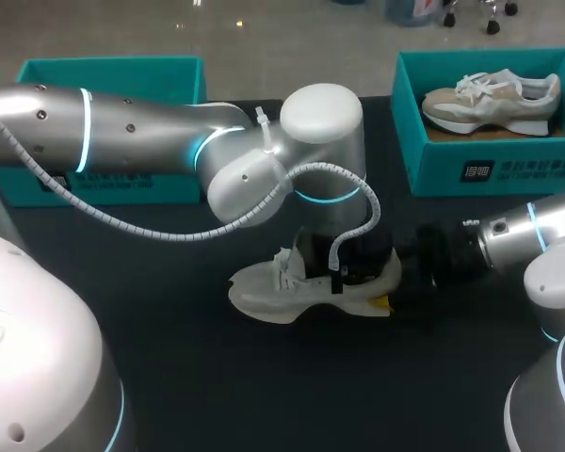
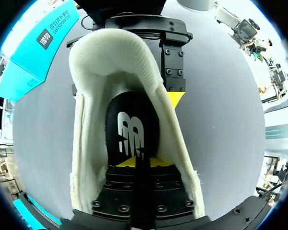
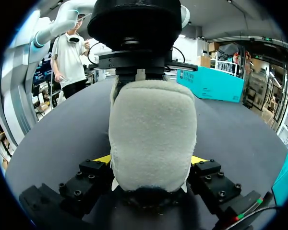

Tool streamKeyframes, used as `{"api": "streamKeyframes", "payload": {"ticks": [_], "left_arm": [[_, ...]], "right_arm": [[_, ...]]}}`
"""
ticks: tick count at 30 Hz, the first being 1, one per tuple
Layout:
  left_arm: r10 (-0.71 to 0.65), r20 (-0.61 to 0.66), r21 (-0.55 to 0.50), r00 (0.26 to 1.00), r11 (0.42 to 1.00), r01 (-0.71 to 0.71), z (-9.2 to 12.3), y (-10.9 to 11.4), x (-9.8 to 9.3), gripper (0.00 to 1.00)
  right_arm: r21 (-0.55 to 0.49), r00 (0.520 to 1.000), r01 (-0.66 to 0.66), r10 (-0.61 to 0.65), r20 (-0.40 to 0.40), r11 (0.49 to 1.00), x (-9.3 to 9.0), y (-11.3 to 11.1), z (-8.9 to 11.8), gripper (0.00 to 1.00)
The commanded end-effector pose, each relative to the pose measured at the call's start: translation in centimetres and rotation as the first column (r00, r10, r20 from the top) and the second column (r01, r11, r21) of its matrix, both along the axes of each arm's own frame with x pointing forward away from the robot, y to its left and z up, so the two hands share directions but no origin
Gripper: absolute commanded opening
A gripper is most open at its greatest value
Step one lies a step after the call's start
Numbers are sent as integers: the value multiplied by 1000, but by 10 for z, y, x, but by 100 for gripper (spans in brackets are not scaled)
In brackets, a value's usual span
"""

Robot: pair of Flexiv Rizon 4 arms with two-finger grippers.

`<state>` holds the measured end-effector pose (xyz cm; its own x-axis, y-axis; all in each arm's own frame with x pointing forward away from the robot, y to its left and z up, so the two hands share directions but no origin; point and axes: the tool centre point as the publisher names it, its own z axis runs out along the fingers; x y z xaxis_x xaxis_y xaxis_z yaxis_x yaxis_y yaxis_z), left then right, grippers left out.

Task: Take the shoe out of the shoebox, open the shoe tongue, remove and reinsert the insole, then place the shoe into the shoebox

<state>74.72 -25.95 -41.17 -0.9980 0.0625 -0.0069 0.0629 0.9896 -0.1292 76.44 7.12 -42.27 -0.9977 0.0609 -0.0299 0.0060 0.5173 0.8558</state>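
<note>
Right now the white shoe (image 1: 273,287) lies on the black table (image 1: 169,377), outside both boxes, with both grippers at it. The right gripper (image 3: 151,160) has the padded heel between its fingers (image 3: 103,158). One yellow tip presses on each side of the heel, so it is clamped on the shoe. The left gripper (image 2: 141,162) points straight down into the shoe's opening from above, and the pale collar walls rise on either side of it. Directly ahead of it is the black insole (image 2: 132,129), inside the shoe with its pale logo showing. Whether the left gripper is spread, pressed together or pinching anything I cannot tell, because its own body hides that spot. Beyond the insole, at the heel end, one yellow tip of the right gripper shows against the outside of the collar. Well apart from both grippers, past the right arm, a teal shoebox (image 1: 480,169) holds a second shoe (image 1: 490,102). Another teal box (image 1: 113,66) stands behind the left arm, well away from its gripper.
</note>
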Motion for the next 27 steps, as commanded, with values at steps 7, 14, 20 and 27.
{"api": "streamKeyframes", "payload": {"ticks": [7, 14, 20, 27], "left_arm": [[42, 60, -14, 997, 999, -41, 6, 9, 6, 0], [74, 58, -60, 996, 996, -71, 16, 16, 8, 0], [79, 37, -100, 996, 992, -75, 25, 21, 6, 0], [80, -47, -161, 996, 983, -87, 32, 28, 6, 0]], "right_arm": [[-3, 1000, 1, -1, 0, 1000, 1, 0, -3, 0], [-3, 1000, 1, -1, 0, 1000, 1, 0, -3, 0], [-3, 1000, 1, -1, 0, 1000, 1, 0, -3, 0], [-3, 1000, 1, -1, 0, 1000, 1, 0, -3, 0]]}}
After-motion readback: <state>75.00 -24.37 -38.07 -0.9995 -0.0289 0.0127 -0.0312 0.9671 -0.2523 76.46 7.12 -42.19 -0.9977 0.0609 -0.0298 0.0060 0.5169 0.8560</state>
